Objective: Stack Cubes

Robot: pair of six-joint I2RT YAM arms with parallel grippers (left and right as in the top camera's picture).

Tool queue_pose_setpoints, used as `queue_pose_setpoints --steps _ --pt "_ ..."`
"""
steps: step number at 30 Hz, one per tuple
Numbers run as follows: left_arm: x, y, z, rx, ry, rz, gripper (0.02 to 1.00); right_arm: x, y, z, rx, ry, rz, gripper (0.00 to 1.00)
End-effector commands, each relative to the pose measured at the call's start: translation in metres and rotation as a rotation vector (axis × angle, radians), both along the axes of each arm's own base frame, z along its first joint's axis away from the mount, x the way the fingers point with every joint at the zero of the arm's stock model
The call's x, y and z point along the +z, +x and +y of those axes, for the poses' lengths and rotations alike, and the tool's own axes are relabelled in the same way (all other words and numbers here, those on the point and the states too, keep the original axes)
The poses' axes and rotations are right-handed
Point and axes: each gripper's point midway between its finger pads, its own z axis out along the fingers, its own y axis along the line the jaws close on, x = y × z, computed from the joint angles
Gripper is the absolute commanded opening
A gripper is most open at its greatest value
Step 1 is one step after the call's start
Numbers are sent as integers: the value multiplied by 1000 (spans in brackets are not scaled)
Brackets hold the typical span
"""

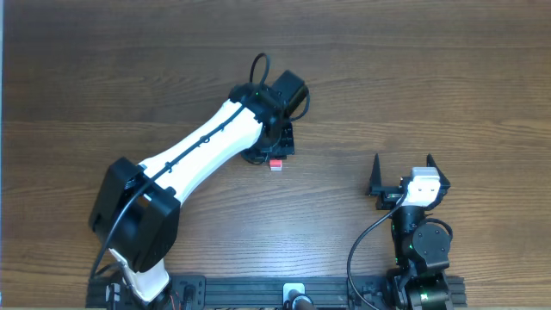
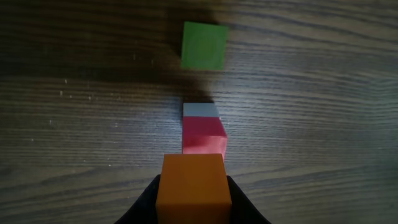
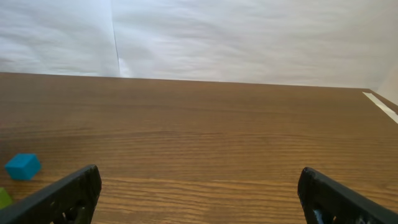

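Observation:
My left gripper (image 2: 193,198) is shut on an orange cube (image 2: 191,183) and holds it well above the table. Right beyond it a red cube (image 2: 204,138) rests on top of a pale one, and a green cube (image 2: 203,45) lies farther on in the same line. From above, the left gripper (image 1: 277,138) hangs over the table's middle with the red cube (image 1: 276,164) peeking out beside it. My right gripper (image 1: 403,176) stays near its base, open and empty (image 3: 199,211). A blue cube (image 3: 23,166) lies far off to its side.
A bare wooden table (image 1: 430,69) stretches all around the cubes. In the right wrist view a white wall (image 3: 249,37) stands behind the table's far edge. The left arm's white link (image 1: 202,142) slants across the table's middle.

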Motion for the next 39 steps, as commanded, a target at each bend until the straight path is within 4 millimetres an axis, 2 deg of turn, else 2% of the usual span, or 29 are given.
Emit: queue_pose_setpoints --steps 1,15,39 --pt "5 9 -8 -29 -16 -8 161 -2 0 0 1 -3 -1 993" --pt "-8 -1 -10 -47 15 37 156 -2 0 0 1 -3 -1 993" --pt "-19 -2 -9 -42 34 62 161 -2 0 0 1 -3 -1 991"
